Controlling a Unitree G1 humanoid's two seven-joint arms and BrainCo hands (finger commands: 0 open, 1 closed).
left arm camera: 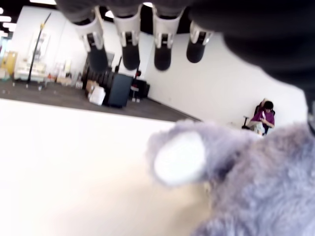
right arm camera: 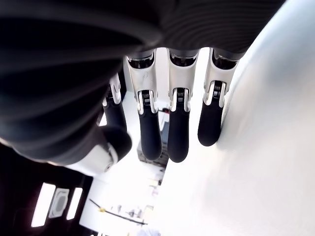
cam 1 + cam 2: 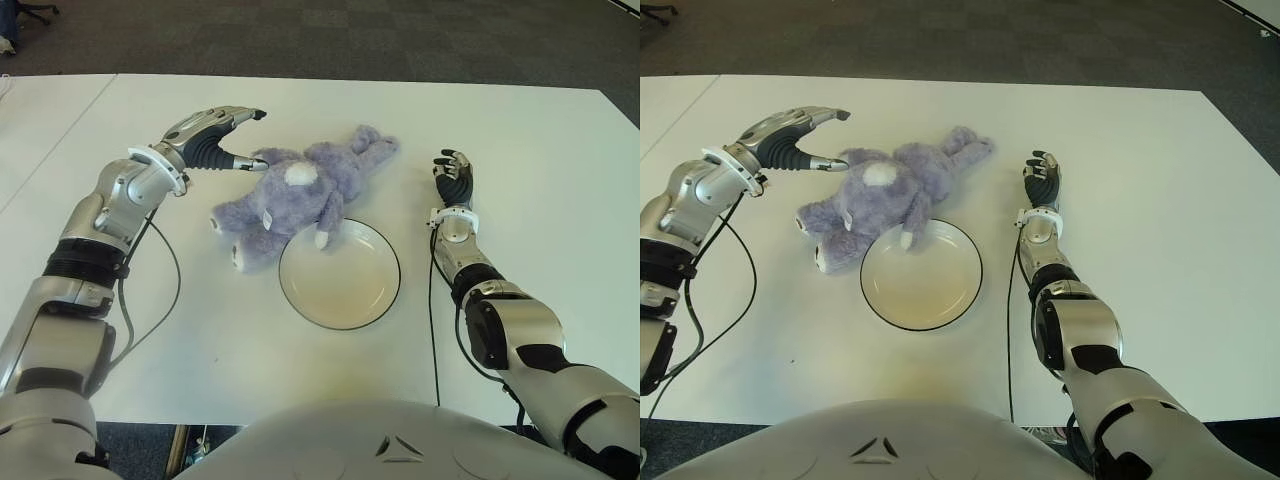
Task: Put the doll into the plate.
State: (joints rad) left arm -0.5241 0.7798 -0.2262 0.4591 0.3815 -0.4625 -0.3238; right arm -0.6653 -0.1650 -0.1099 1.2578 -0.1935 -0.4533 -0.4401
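Lying on the white table (image 3: 520, 150) at frame centre: purple plush doll (image 3: 300, 195), stretched diagonally from lower left to upper right, white patch (image 3: 300, 174) on its upper side. Lower edge of the doll overlapping the upper-left rim of the plate (image 3: 340, 275); most of the body still on bare table, outside the plate. Plate cream-coloured, dark-rimmed, just below and right of the doll.

Left hand (image 3: 225, 140) at upper left of the left eye view, immediately left of the doll. Fingers (image 3: 235, 117) extended and spread above the doll's left end, not wrapped around it; thumb (image 3: 245, 163) reaching along the table side, tip at or touching the fur. Doll thus sitting at the mouth of the gap between thumb and fingers, unclamped. Left wrist view: four fingertips (image 1: 130, 49) hanging apart above the fur, clear space between them and the doll (image 1: 256, 182); seated person (image 1: 261, 118) in a purple top in the far background.

Right hand (image 3: 455, 180) at centre right, well right of the doll and upper right of the plate. Fingers (image 2: 178, 130) straight, side by side, holding nothing, beside the table surface in the right wrist view.
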